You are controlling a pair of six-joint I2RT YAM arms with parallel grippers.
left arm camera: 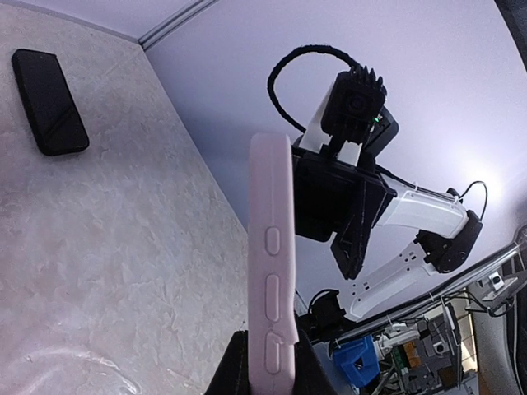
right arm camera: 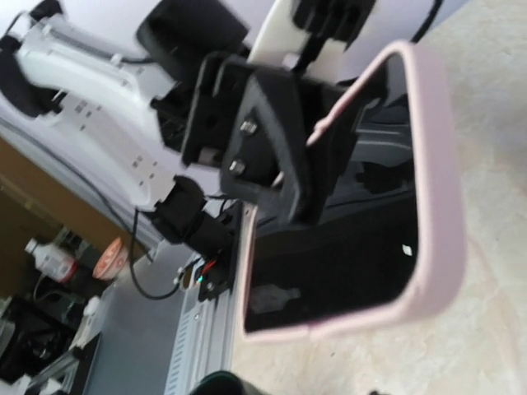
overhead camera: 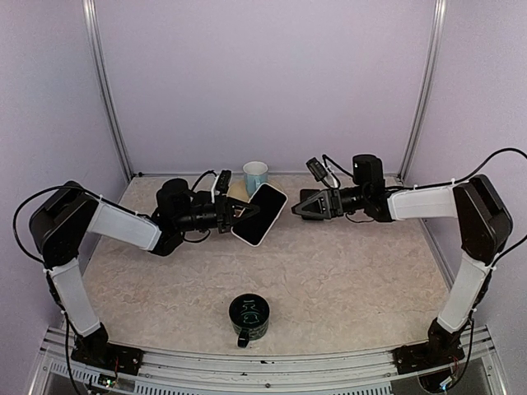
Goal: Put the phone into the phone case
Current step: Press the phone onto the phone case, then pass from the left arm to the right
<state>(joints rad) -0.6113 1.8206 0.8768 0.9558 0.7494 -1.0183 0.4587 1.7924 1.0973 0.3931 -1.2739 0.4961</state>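
Left fingers point(left arm camera: 232, 372) clamp pink phone case point(overhead camera: 260, 214), glossy black inside | right fingers point(overhead camera: 303, 206) state unclear

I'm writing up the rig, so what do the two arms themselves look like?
Both arms have white link shells with black joints. The left arm and right arm carry looping black cables. The left gripper and right gripper are black and angular.
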